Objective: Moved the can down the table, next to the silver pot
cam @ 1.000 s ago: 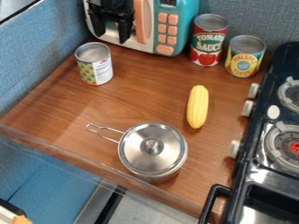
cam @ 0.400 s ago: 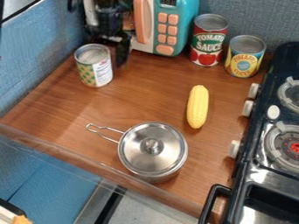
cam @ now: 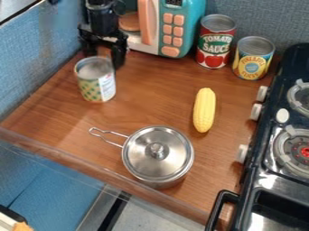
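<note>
Can: rigid, sound to push or grip low

Camera view: the can (cam: 95, 82) stands on the wooden table (cam: 151, 81), in front of the microwave (cam: 175, 28) and well apart from the pot (cam: 158, 155). The gripper (cam: 104, 57) is at its rear, fingers apart; contact cannot be confirmed. Handling, as judged: stiff wall, smooth and slightly slippery, weight undetermined, not fragile. Recommended hold: both sides at mid-height; if pushed, low on the rear wall, as high pressure may tip it
</note>
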`<state>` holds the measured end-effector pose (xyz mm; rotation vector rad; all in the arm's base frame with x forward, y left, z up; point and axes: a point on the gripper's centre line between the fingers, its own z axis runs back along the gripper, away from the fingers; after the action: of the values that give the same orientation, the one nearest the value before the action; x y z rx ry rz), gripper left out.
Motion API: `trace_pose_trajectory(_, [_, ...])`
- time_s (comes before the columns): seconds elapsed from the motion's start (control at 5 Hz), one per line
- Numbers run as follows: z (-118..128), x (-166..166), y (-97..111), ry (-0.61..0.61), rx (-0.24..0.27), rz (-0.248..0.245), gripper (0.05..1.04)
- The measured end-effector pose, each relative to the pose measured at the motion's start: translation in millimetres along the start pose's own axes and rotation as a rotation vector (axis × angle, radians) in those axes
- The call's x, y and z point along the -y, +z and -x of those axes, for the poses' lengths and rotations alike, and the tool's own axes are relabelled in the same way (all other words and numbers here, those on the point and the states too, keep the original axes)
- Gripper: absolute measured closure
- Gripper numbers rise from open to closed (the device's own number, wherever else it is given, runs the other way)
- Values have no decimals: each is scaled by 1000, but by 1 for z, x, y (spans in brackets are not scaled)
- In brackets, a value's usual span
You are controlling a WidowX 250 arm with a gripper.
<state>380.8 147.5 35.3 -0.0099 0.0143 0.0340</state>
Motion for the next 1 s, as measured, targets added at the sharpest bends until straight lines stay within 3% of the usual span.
trace_pose_trajectory(0.6, [47, 21, -7, -56, -44, 4, 84])
trace_pose_trajectory(1.0, [53, 27, -1, -49, -22, -17, 84])
